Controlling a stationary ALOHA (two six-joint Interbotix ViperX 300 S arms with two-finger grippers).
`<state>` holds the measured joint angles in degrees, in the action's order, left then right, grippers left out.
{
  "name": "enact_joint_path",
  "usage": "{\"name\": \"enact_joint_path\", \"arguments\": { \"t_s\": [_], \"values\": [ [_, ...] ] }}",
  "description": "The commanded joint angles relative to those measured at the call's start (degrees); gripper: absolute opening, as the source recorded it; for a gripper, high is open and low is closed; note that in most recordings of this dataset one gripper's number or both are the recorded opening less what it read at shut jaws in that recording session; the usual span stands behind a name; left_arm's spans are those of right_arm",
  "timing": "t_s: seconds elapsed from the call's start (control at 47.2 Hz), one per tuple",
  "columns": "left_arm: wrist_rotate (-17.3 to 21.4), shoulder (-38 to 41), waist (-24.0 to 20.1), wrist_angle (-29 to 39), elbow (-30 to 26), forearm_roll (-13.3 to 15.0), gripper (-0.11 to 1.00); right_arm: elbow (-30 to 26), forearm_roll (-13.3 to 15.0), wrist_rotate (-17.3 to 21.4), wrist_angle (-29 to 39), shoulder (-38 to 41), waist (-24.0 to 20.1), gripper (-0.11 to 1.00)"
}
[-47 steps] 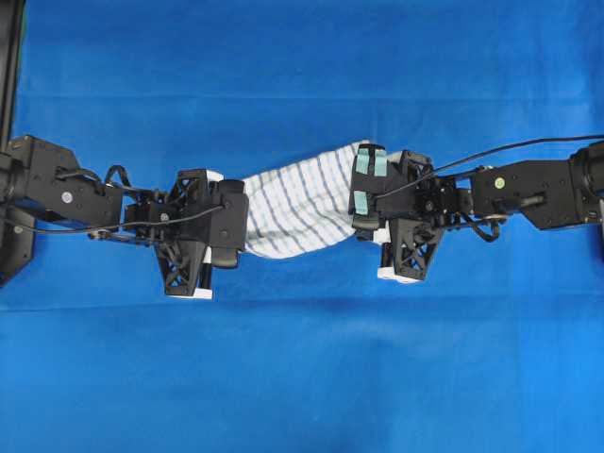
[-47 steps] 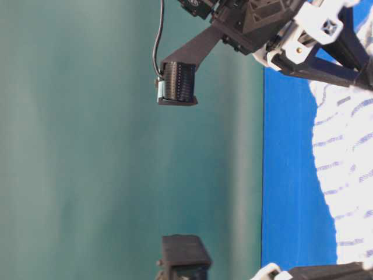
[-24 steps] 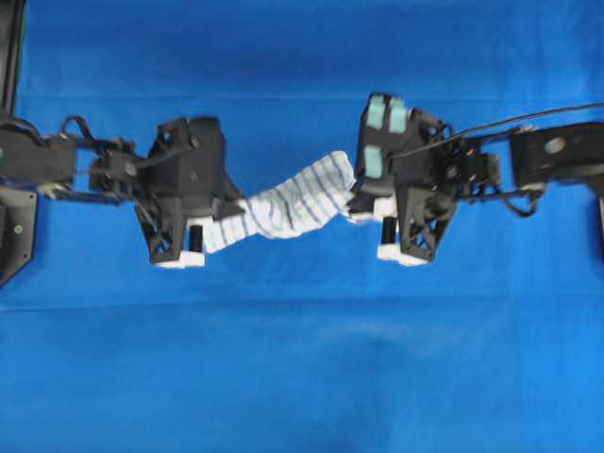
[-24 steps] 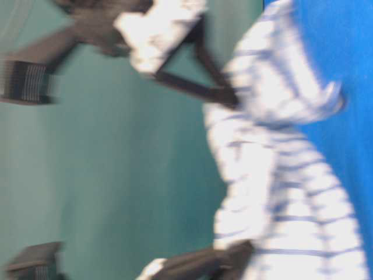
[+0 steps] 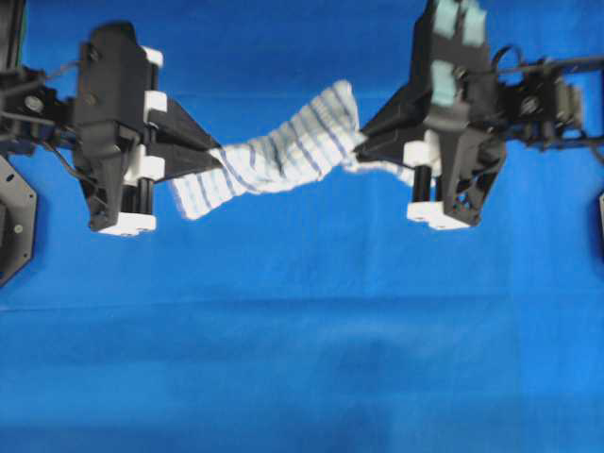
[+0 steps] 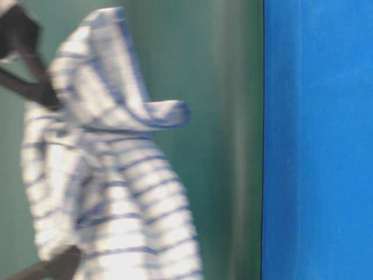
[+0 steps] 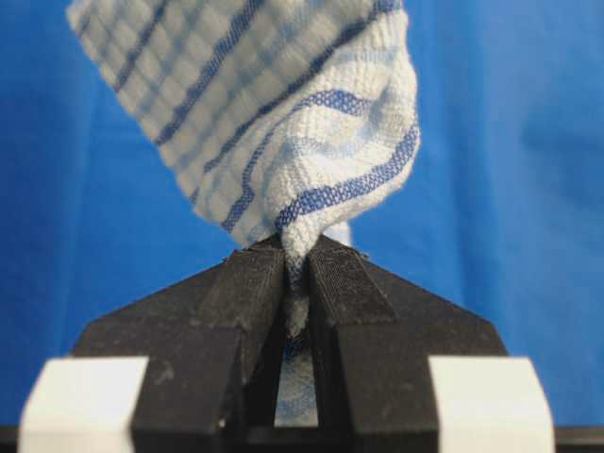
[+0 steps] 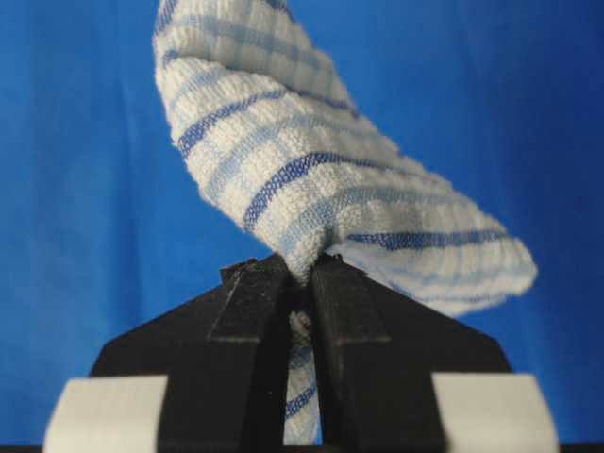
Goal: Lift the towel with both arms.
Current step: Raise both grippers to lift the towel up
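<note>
The white towel with blue checked stripes hangs twisted in the air between my two arms, clear of the blue table. My left gripper is shut on its left end, and the cloth bunches out from between those fingers. My right gripper is shut on the right end, where the towel rises from the pinch. In the table-level view the towel fills the left side, blurred, well above the table surface.
The blue table cover spreads under both arms. In the table-level view the blue surface lies at the right and a green wall stands behind the towel.
Both arms have risen and moved apart with the towel held. The towel left the table and now hangs stretched and twisted between the grippers.
</note>
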<state>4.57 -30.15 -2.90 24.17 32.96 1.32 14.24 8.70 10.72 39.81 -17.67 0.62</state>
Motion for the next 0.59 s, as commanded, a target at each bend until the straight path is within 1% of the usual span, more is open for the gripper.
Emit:
{"name": "enact_joint_path", "arguments": {
  "t_s": [0.0, 0.191, 0.296, 0.423, 0.572],
  "values": [
    [0.09, -1.32, -0.26, 1.05, -3.60, -0.09, 0.03, -4.75, 0.53, -0.35, 1.85, -1.32, -0.09, 0.08],
    [0.18, -3.08, -0.35, 4.57, -9.76, -0.26, 0.03, -11.34, 0.62, -1.49, 6.42, -1.32, -0.09, 0.08],
    [0.26, -3.87, -0.62, 5.71, -12.39, -0.44, 0.03, -13.71, 0.62, -1.67, 8.26, -1.41, -0.09, 0.08],
    [1.67, -4.48, -1.14, 6.77, -14.24, -0.44, 0.03, -16.26, 0.62, -1.76, 9.93, -1.41, -0.09, 0.08],
    [2.81, -4.83, -1.41, 6.86, -14.33, -0.44, 0.03, -16.70, 0.62, -1.85, 10.20, -1.32, -0.09, 0.08]
  ]
}}
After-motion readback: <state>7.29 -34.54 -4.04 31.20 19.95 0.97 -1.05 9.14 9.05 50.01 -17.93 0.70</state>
